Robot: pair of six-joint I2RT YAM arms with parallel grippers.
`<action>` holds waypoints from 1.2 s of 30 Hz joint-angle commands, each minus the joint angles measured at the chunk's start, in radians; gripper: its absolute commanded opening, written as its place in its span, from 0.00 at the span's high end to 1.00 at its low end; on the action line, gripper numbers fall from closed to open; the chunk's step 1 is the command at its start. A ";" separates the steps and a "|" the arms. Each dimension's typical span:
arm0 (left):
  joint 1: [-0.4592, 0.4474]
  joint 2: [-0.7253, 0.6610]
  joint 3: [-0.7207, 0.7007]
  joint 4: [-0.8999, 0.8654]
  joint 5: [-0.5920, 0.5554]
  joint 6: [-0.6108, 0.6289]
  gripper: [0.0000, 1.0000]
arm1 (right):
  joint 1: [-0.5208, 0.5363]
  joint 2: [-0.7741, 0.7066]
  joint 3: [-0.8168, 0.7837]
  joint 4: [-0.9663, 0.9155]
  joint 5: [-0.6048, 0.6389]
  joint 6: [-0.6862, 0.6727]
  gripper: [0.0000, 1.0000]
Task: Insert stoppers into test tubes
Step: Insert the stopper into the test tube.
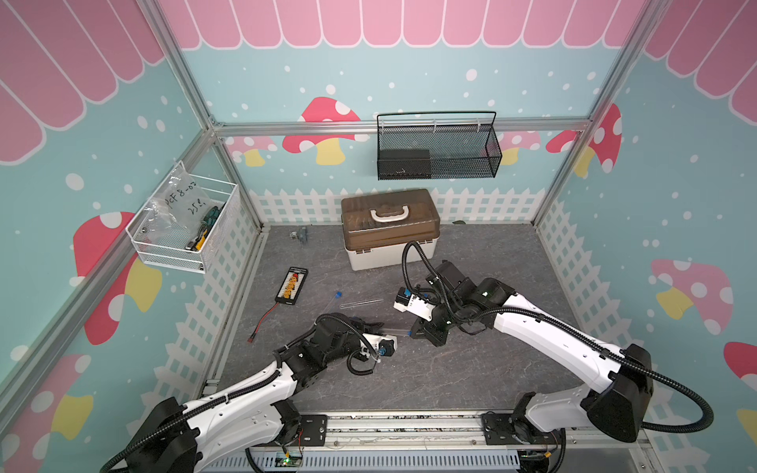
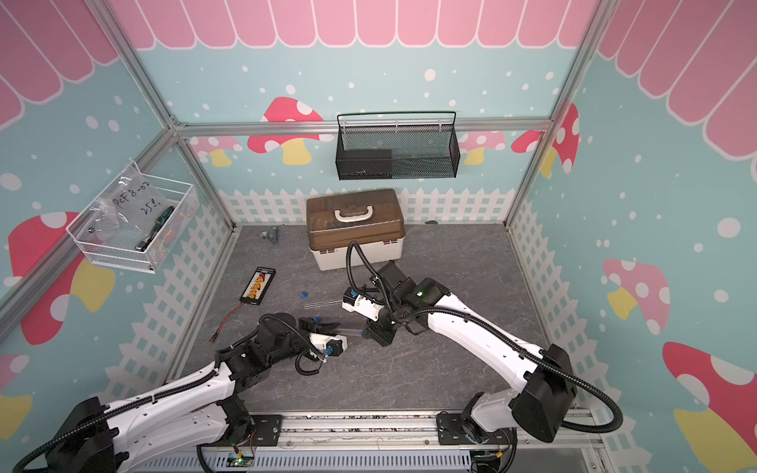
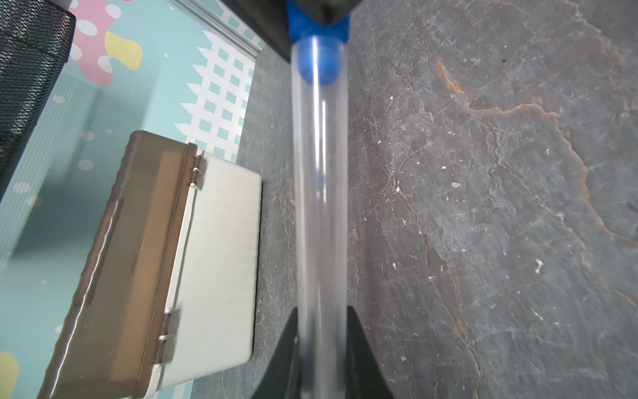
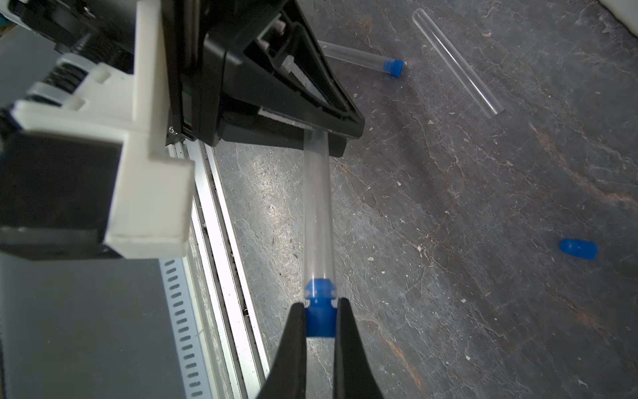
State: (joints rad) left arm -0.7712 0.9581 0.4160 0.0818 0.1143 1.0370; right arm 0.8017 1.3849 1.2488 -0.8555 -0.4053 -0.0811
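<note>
The right end effector [image 4: 321, 307] pinches 1 stopper [image 4: 320, 321], partly in the test tube [image 4: 317, 214] mouth; the left end effector [image 3: 322, 311] clamps that tube, both axes in line

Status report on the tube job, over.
Left gripper shut on tube. Right gripper shut on stopper, tip in tube mouth. Loose stopper, open tube lie aside.

Top views: bright, even light from above; faint soft shadows on the bench [image 1: 471, 381]; mild wide-angle stretch toward the corners.
Left wrist view: tube [image 3: 319, 207] soft and smeared, white glare streak along it; stopper [image 3: 317, 65] a blue blur; bench grain crisp.
Right wrist view: hot glare patch on the bench (washed nearly white); nearest parts out of focus, tube here sharp.
</note>
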 commanded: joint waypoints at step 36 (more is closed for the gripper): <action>-0.020 0.086 -0.032 0.412 0.220 -0.397 1.00 | -0.193 -0.416 -0.206 0.313 0.016 0.685 0.32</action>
State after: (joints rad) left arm -0.8101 1.0309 0.3492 0.3275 0.3012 0.8898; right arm 0.6422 0.9848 1.0916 -0.4889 -0.3611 0.3573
